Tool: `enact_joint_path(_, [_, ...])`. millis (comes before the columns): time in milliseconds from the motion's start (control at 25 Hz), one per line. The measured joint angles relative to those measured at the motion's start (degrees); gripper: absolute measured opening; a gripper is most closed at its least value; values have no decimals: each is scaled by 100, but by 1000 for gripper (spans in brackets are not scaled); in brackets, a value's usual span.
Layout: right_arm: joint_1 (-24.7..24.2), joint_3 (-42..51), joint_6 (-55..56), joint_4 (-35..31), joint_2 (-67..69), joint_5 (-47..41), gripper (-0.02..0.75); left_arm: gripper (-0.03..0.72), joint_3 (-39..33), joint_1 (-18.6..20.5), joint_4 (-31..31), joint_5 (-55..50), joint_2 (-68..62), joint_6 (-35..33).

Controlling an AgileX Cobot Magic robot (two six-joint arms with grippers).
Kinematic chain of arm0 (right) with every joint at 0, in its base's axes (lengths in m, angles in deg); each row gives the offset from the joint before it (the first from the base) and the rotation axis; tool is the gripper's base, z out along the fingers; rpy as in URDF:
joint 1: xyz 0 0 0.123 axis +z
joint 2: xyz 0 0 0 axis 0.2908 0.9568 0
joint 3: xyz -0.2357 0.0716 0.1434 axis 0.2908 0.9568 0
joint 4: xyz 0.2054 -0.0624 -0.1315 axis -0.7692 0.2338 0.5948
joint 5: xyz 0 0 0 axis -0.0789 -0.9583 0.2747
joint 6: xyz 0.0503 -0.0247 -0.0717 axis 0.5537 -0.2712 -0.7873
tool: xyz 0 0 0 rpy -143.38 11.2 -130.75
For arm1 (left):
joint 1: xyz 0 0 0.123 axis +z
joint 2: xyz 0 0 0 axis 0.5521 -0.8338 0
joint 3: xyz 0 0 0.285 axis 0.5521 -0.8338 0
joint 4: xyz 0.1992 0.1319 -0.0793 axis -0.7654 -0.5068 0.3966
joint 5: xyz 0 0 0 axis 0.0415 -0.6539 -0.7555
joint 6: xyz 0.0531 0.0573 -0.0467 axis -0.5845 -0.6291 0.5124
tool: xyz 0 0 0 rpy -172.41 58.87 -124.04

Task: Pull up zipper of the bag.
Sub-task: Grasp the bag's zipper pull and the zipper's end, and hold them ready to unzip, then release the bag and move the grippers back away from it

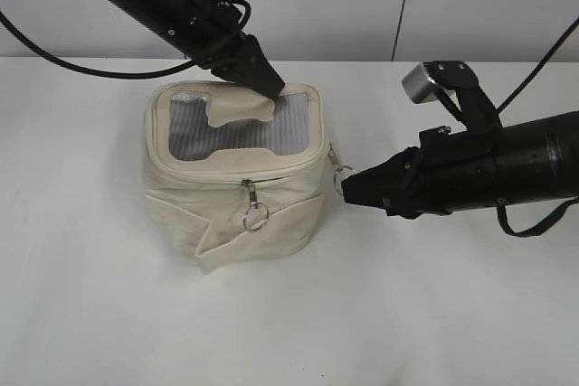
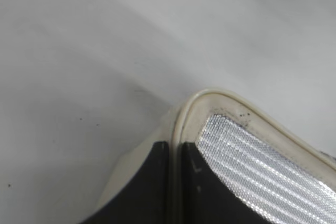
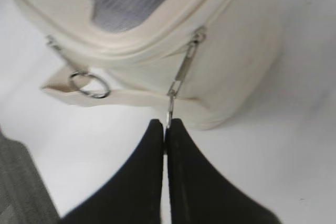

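White tabletop (image 1: 109, 314) carries the bag (image 1: 231, 214) at centre, its mesh top panel facing up and the zipper (image 1: 271, 167) running round the panel rim. Left gripper (image 2: 174, 182) is clamped on the far rim as an anchor; right gripper (image 3: 167, 129) is pinched on the side ring pull (image 3: 169, 113). Current step is judged grasp complete; next, draw the pull along the track, keeping the bag braced.

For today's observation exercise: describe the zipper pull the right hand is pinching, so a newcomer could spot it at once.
Find the cream bag on the white table, then its right side. A slim silver pull hangs from the zipper there into the shut right hand. The other ring pull dangles free on the bag's front.
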Motion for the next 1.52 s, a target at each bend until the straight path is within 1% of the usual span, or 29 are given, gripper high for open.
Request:
enact_joint_path(120, [21,65,376,349,-120,-501,8,34,-11,-5,66,376,-4,424])
enact_joint_path(240, [230,66,555,366,-119,-568,8,34,-11,-46,164,601,-11,567])
enact_joint_path(360, [684,59,605,97,-121,-328,8,34,-18,-112,146,663,-11,587])
enact_joint_path(440, [1077,-22,605,-54,-121,-70,8,34,-20,-151,146,676,-11,587])
enact_joint_path(600, [1780,-430,664,-131,66,328,8,34,-20,-183,134,675,-11,582])
enact_joint_path(720, [2141,-720,840,-126,369,689,8,34,-32,-183,134,646,-11,570])
enact_joint_path(1000, [2227,-881,1018,-119,712,686,13,34,-32,-183,90,566,-11,559])
enact_joint_path(1040, [2227,-881,1163,-85,712,662,26,42,-32,-183,68,554,-11,559])
enact_joint_path(1080, [2227,-881,1293,12,695,574,59,67,-26,-183,59,547,-11,559])
enact_joint_path(1120, [2227,-881,1472,156,672,400,113,106,-13,-183,59,553,-6,566])
enact_joint_path(1160, [2236,-881,1701,419,623,203,183,148,0,-183,79,584,-6,588])
enact_joint_path(1240, [2247,-875,2210,1073,478,-60,314,239,0,-170,64,560,97,615])
enact_joint_path(1280, [2239,-875,2613,1395,382,-86,360,256,0,-157,39,510,167,637])
enact_joint_path(1360, [2197,-875,3534,2145,112,-105,396,255,0,-152,-101,451,407,800])
enact_joint_path(1520, [2169,-875,5806,4071,-512,-241,401,222,-69,-152,-463,421,966,1352])
